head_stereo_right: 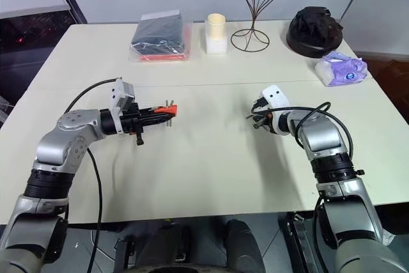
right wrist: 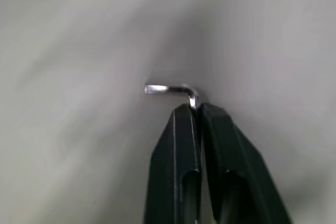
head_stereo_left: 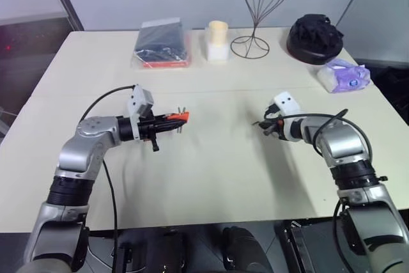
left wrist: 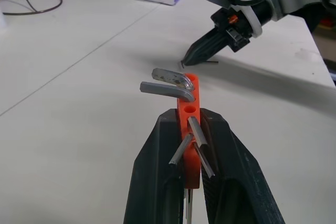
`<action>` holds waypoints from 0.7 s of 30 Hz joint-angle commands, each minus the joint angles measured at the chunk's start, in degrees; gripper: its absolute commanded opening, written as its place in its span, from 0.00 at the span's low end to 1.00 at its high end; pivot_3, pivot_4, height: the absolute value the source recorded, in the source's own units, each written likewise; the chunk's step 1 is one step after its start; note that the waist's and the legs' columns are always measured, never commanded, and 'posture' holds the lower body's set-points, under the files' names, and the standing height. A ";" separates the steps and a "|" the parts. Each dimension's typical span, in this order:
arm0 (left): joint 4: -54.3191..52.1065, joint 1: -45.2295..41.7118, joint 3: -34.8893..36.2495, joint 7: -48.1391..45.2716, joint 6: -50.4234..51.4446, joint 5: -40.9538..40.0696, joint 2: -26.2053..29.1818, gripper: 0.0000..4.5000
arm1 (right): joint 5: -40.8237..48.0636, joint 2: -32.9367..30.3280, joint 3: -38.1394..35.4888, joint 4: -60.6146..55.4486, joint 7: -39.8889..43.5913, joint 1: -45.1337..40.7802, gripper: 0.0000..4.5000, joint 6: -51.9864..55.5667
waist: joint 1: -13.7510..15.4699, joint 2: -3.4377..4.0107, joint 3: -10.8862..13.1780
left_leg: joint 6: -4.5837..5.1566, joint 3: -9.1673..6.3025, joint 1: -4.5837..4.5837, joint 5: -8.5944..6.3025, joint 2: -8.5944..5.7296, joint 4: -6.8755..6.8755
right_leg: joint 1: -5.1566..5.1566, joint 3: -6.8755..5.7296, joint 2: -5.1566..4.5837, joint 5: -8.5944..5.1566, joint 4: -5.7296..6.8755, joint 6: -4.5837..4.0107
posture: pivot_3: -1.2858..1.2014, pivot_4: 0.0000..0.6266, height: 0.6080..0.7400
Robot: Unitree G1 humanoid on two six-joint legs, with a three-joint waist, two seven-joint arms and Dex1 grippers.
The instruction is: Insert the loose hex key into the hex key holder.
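My left gripper (head_stereo_left: 167,121) is shut on the hex key holder (head_stereo_left: 179,117), a red-orange block held above the table's left half. In the left wrist view the hex key holder (left wrist: 189,109) stands between the black fingers with short grey keys fanning out of it. At the table's right half my right gripper (head_stereo_left: 259,124) points down at the surface. It is shut on the loose hex key (right wrist: 169,88), whose bent end sticks out sideways past the fingertips. From the left wrist, the right gripper (left wrist: 187,62) tips hold the thin key (left wrist: 211,61).
Along the far edge stand a black packet with red trim (head_stereo_left: 162,44), a cream cup (head_stereo_left: 217,41), a wire stand (head_stereo_left: 250,45) and a black hat (head_stereo_left: 313,38). A purple tissue pack (head_stereo_left: 344,75) lies at the right. Bare tabletop (head_stereo_left: 217,151) separates the two grippers.
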 commanded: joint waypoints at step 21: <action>26.52 -25.42 -0.12 -3.94 -8.85 1.91 -11.69 0.00 | 23.37 29.44 -24.92 -8.89 -21.45 -15.64 0.01 -13.96 | -0.16 0.02 0.01 | -0.02 -0.01 -0.18 0.01 -0.13 -0.02 | -0.13 -0.09 0.01 0.07 0.10 0.12 | 0.52 0.24 1.00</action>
